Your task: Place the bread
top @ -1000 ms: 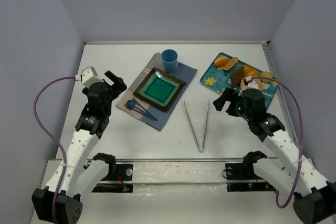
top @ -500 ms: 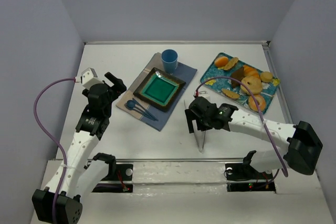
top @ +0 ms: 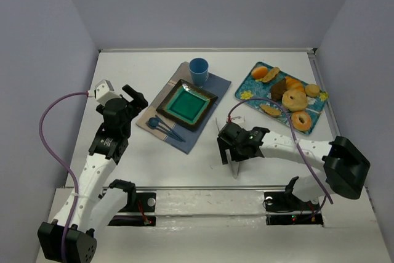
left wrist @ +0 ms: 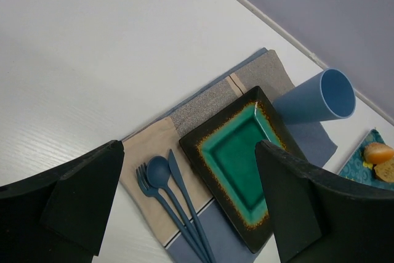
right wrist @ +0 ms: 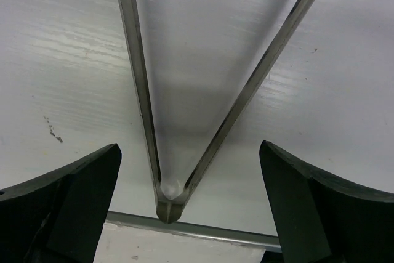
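The bread (top: 279, 87) is a dark brown wedge among rolls and donuts on the blue patterned tray (top: 246, 94) at the back right. Metal tongs (top: 234, 170) lie on the table in a V with the hinge toward me. My right gripper (top: 233, 154) is open and empty, low over the tongs. In the right wrist view its fingers (right wrist: 68, 207) stand on either side of the tongs' hinge (right wrist: 168, 200), not touching it. My left gripper (top: 132, 99) is open and empty, held above the left of the placemat.
A green square plate (top: 186, 104) with a dark rim sits on a grey-blue placemat (top: 161, 99). A blue cup (top: 199, 70) stands behind it and blue cutlery (top: 164, 127) lies to its left. The left wrist view shows the plate (left wrist: 246, 170), cup (left wrist: 320, 100) and cutlery (left wrist: 175, 207).
My right arm has swung from beside the tray down and left to the tongs, and now sits low over their hinge end. The left arm has not moved.
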